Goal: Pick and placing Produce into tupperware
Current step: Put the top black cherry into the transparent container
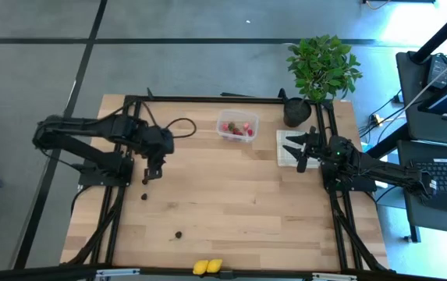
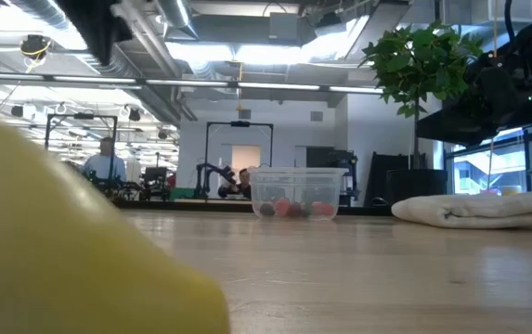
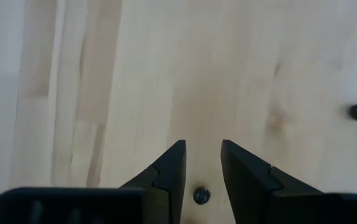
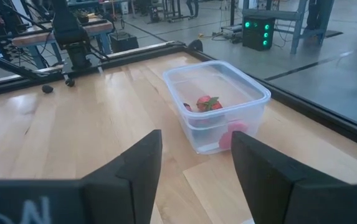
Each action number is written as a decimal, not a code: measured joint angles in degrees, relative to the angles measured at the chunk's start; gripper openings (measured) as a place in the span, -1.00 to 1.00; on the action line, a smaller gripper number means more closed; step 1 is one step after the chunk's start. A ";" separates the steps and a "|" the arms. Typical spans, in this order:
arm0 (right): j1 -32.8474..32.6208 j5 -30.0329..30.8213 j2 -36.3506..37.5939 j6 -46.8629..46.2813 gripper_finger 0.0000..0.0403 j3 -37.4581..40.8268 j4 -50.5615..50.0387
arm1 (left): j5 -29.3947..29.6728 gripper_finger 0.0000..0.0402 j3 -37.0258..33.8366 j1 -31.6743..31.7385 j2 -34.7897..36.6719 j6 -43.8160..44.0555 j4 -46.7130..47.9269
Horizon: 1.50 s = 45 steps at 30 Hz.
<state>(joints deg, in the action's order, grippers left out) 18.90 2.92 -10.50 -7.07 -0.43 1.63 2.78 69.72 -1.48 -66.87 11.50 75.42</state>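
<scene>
Now | left gripper (image 3: 202,163) apart over dark berry (image 3: 201,196) | right gripper (image 4: 194,165) apart near tupperware (image 4: 215,102)

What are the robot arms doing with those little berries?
They are putting tiny fruit into the clear plastic box, which already holds a few red berries. The left gripper is over the table with its fingers slightly apart, high above a small dark berry. More dark berries and two yellow pieces lie on the table. The right gripper waits open near the box, above a folded cloth.
</scene>
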 joint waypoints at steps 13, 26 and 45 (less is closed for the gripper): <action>0.02 0.01 0.00 -0.39 -0.03 0.00 0.00 | 4.40 -0.50 -22.07 -9.87 9.94 10.73 -13.35; 0.02 0.00 0.00 -0.39 -0.03 0.00 0.00 | 3.33 -0.38 -33.95 -14.62 10.34 20.66 -22.75; 0.00 0.02 0.00 -0.31 -0.03 0.00 0.02 | -2.63 -0.65 -35.76 -17.57 10.32 19.87 -22.36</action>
<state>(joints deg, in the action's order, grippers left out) 18.90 2.94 -10.50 -7.38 -0.43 1.65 0.15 33.95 -19.05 -56.55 31.37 53.06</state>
